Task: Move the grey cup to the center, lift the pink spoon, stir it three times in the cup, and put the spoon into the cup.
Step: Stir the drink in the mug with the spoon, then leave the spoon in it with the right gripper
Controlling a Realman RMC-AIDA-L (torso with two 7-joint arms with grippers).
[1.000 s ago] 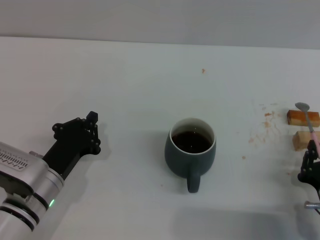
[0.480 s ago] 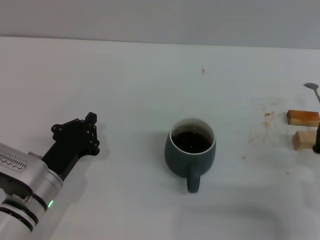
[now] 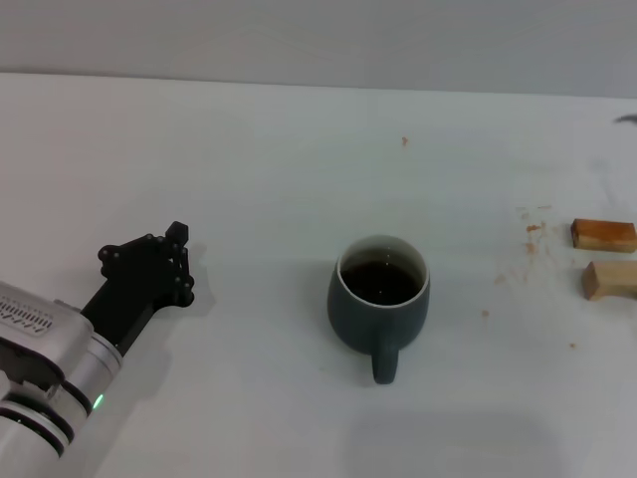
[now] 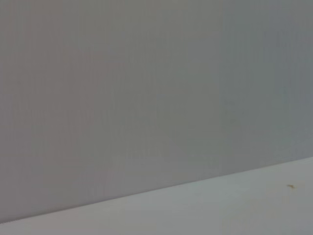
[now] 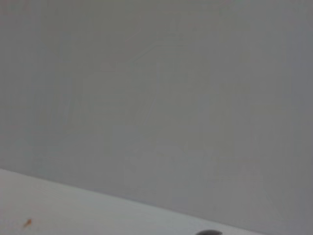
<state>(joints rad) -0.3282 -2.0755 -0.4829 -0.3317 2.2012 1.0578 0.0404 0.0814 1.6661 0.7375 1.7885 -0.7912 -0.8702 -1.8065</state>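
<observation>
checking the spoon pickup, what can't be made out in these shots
- Pink spoon: head view shows only a dark sliver at its right edge, too little to identify.
- Right gripper: outside every view.
- Rounded dark blue-grey mug: right wrist view catches just a rim sliver at its edge.
- Left gripper: finger gap unclear; its wrist view shows only wall and white table.

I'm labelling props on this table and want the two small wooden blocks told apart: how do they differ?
Far wooden block versus near wooden block, both at the table's right edge in the head view:
1. The far one is darker, orange-brown; the near one is paler tan.
2. The far one lies nearly level across the view; the near one is slightly angled.
3. The far one shows whole; the near one is cut by the picture's edge.
Both are small, flat-lying and apart from the grey cup.
</observation>
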